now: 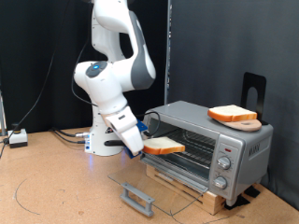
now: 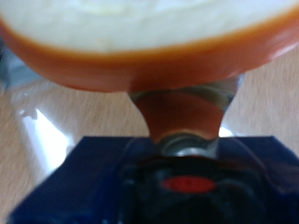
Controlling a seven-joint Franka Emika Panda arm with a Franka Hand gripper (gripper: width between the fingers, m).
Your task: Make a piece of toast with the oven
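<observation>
Oven [image 1: 210, 140] sits at the exterior view's right on a wooden base [image 1: 192, 185], glass door [image 1: 140, 187] dropped flat toward the bottom-left, grey bar handle [image 1: 137, 198] at its outer edge. The mouth is open with free space in front above the door; bare tabletop [image 1: 47, 187] stretches well clear to the left. Gripper [image 1: 138, 142] sits just at the oven's opening, fingers clamped on the handle of a spatula carrying the piece of toast [image 1: 164, 146], which juts level into the mouth. A second slice [image 1: 232, 114] lies on a round board [image 1: 245, 123] on the oven roof. Wrist view alone shows the grasp close up: the spatula's metal blade under the orange crust, pale face above [image 2: 149, 23]; the oven is unreadable there. Arm [image 1: 112, 75] stands upright, bent forward and down.
</observation>
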